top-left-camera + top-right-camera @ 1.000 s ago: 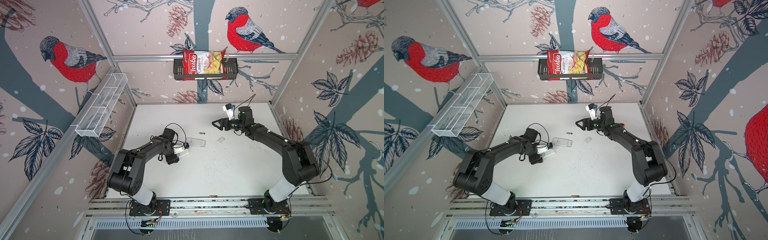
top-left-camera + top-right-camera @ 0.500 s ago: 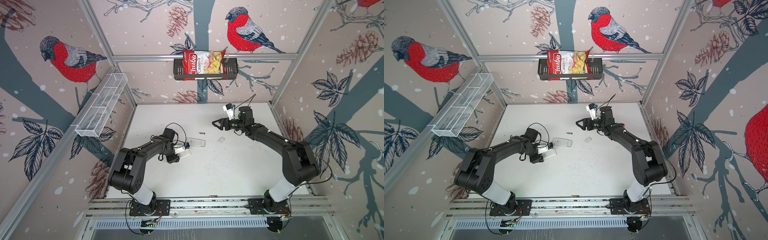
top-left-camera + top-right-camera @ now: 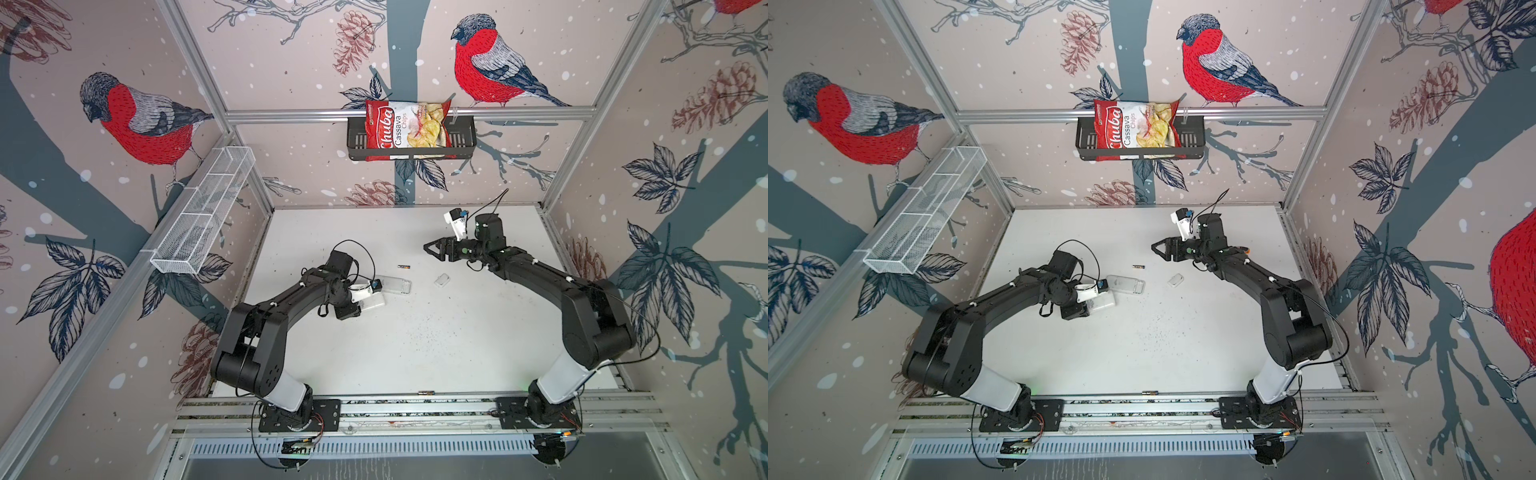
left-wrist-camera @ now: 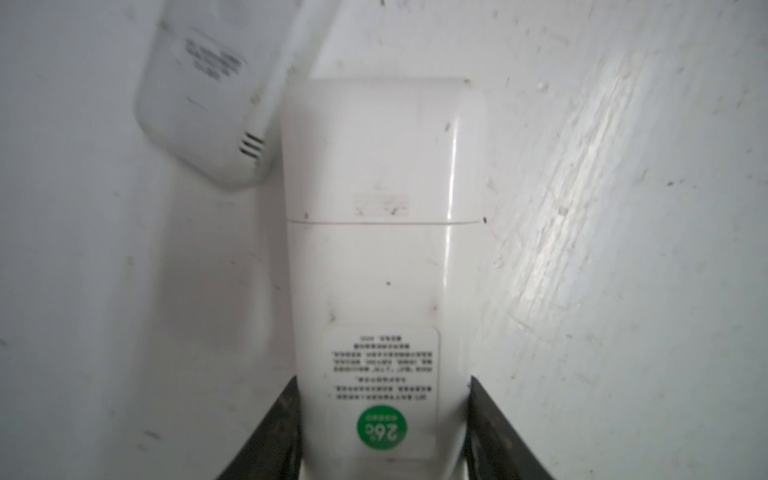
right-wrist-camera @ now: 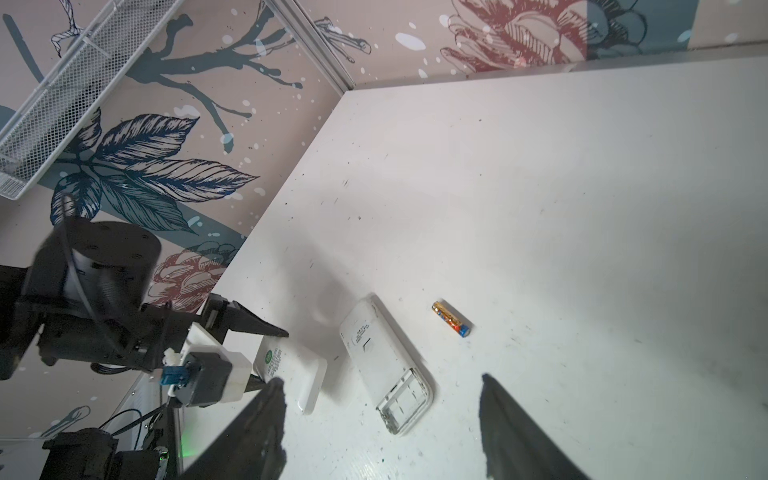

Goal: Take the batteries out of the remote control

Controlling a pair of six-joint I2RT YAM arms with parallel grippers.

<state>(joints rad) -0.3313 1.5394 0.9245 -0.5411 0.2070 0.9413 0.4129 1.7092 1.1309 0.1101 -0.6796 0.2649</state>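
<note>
White tabletop (image 3: 415,340) floors a booth papered with red-breasted birds. In both top views the left gripper (image 3: 360,307) sits left of centre, clamped on one end of a white remote (image 3: 374,304). The remote's long axis runs left to right and its free end points right. Just up and right of it lies a second remote (image 3: 395,286), also lengthwise left to right. One battery (image 3: 404,267) lies above that, near mid-frame, with its long axis left to right. A second battery (image 3: 426,392) rests at bottom centre against the front rail (image 3: 457,405), lying the same way. A small white lid (image 3: 441,280) lies right of the second remote. The right gripper (image 3: 430,248) hangs up and right of centre, pointing left, jaws apart and grasping nothing. In the left wrist view, dark fingers (image 4: 286,419) press both long sides of the white remote at its labelled end, by a green sticker (image 4: 381,430). The remote's back faces the camera and it points straight away from the gripper. The second remote's rounded corner is beside its far end; contact is unclear. In the right wrist view, the second remote lies back up with its battery bay uncovered. The gold battery, blue and red at one end, lies near it without touching.
</note>
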